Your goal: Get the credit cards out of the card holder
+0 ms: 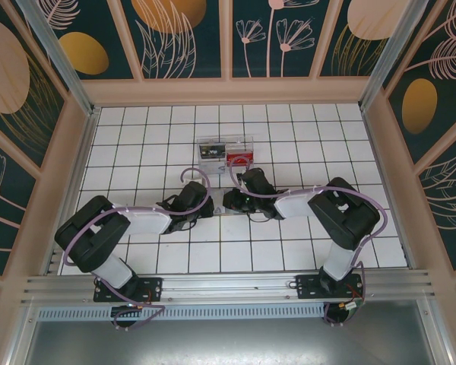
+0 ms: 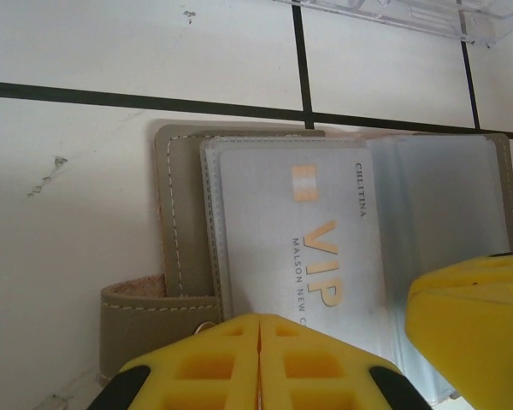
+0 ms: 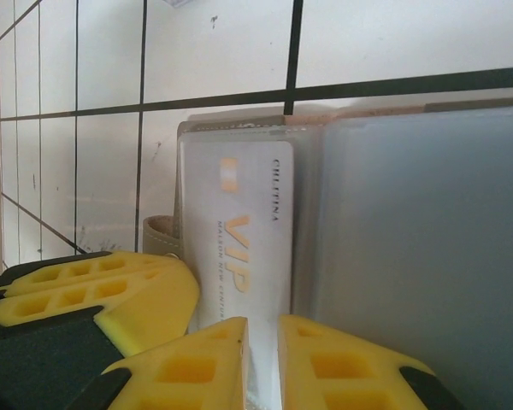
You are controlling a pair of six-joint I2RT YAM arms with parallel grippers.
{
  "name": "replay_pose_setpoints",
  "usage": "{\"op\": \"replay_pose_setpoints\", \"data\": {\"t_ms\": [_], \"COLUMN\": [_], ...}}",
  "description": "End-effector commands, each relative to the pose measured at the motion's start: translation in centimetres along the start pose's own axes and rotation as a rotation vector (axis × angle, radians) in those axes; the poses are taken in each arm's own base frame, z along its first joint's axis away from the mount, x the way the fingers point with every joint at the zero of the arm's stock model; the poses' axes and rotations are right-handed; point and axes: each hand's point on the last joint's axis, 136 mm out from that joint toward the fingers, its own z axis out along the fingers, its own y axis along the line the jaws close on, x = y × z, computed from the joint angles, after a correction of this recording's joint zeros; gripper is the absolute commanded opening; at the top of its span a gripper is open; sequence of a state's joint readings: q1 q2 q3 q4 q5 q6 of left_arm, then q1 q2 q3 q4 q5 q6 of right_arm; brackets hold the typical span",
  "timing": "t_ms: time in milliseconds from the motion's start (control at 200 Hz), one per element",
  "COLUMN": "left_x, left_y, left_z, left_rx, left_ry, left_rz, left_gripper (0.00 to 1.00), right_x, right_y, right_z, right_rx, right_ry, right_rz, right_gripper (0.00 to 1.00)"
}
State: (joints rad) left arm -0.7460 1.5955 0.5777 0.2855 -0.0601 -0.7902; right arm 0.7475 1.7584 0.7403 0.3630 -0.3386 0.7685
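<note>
The grey card holder [image 2: 184, 213] lies open on the white tiles, its side tab [image 2: 145, 312] at the near left. A silver credit card [image 2: 299, 231] marked VIP sits in its clear sleeve. My left gripper [image 2: 261, 323] is shut and empty, its tips resting on the holder's near edge. My right gripper [image 3: 263, 329] is part open around the credit card [image 3: 248, 231]: the card's near edge runs into the narrow gap between the jaws. One right finger [image 2: 474, 316] hangs over the right-hand sleeves. In the top view the two grippers [image 1: 213, 204] [image 1: 228, 201] meet at mid-table and cover the holder.
A clear plastic tray [image 1: 226, 152] with cards in it stands just beyond the grippers; its edge [image 2: 393, 10] shows in the left wrist view. Wooden walls ring the tiled floor [image 1: 137, 137], and a metal rail [image 1: 228, 285] runs along the near edge.
</note>
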Motion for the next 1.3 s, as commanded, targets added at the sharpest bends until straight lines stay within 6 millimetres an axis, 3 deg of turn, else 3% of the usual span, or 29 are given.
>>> {"op": "replay_pose_setpoints", "data": {"t_ms": [0, 440, 1156, 1296], "left_x": [0.8, 1.0, 1.2, 1.2], "left_y": [1.0, 1.3, 0.8, 0.8], "left_z": [0.5, 0.4, 0.7, 0.6], "left_rx": [-0.031, -0.037, -0.011, -0.011], "left_ry": [0.027, 0.03, 0.041, 0.042], "left_rz": [-0.013, -0.016, -0.023, -0.022], "left_gripper": [0.09, 0.1, 0.09, 0.09], "right_x": [-0.6, -1.0, -0.2, -0.2], "right_y": [0.6, -0.7, -0.5, -0.6], "right_z": [0.4, -0.4, 1.1, 1.1], "right_rx": [-0.019, 0.1, 0.061, 0.063], "right_ry": [0.001, -0.029, 0.032, 0.031], "right_rz": [0.002, -0.026, -0.008, -0.008], "right_gripper": [0.17, 0.17, 0.16, 0.07]}}
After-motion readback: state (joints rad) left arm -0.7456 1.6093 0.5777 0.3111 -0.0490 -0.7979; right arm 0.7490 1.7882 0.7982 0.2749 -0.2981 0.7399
